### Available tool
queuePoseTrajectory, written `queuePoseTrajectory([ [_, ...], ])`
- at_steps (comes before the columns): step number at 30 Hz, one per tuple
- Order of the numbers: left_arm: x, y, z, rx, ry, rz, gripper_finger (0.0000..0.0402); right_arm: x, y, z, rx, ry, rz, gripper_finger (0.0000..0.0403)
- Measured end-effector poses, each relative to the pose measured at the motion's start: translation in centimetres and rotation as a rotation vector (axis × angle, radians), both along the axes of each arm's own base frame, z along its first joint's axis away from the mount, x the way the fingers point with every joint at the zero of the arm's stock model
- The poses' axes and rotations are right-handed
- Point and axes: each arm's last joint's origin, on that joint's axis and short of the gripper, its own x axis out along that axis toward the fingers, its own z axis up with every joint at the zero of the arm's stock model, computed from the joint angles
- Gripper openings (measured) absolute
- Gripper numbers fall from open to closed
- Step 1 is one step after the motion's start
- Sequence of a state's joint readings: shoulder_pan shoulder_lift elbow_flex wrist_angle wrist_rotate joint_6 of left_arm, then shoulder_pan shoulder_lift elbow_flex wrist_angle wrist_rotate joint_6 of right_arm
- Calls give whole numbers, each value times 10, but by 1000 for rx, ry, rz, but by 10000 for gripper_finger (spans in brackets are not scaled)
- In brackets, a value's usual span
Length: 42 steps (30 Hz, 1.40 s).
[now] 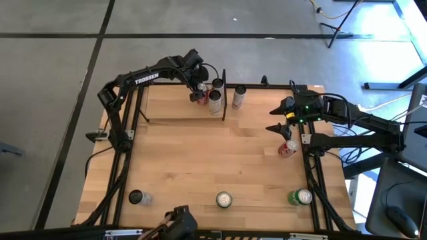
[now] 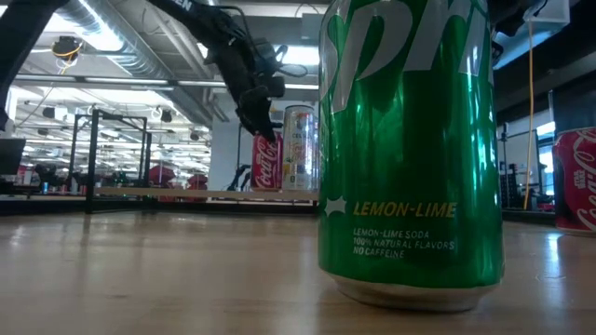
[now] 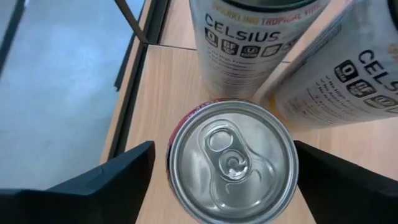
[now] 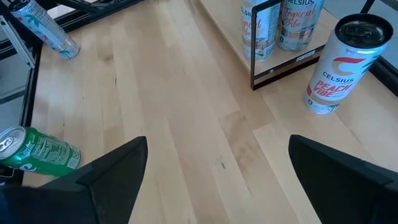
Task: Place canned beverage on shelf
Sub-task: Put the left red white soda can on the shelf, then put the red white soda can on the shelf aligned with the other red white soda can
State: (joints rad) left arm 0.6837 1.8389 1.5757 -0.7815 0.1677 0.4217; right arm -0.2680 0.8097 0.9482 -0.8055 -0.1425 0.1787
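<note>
Two open fingers of the left gripper (image 3: 221, 180) straddle the upright red can (image 1: 198, 95) without visibly touching it, at the desk's 11 o'clock on the shelf (image 1: 175, 100), while the right gripper (image 1: 278, 119) waits open at 3 o'clock.

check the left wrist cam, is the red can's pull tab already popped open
No: the red can between the left gripper's open fingers shows its tab flat and the mouth sealed.

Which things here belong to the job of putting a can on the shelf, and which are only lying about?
Job: left tool, red can between its fingers, shelf.
Lying about: green can, peach can, slim can at front left, waiting right tool.
</note>
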Motion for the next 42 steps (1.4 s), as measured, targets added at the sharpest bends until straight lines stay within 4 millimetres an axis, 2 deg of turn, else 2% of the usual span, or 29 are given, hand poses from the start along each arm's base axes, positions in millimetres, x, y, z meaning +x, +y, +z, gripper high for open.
queuePoseTrajectory([
  [7,8,-13,9,64,32,-15,355,0,0,0,5,-1,7,376],
  [17,9,-18,68,140,-6,21,355,0,0,0,6,-1,6,376],
  [22,4,-28,99,107,-50,29,355,-2,1,0,18,9,3,376],
  [27,4,-62,122,62,-123,3,355,-14,5,10,55,23,6,376],
  [32,5,-107,136,20,-164,-45,355,-25,10,15,162,65,11,376],
  [36,6,-140,128,-42,-158,-76,355,-38,15,14,267,86,2,376],
  [42,13,-187,101,-143,-204,-65,355,-59,20,-1,374,303,-137,376],
])
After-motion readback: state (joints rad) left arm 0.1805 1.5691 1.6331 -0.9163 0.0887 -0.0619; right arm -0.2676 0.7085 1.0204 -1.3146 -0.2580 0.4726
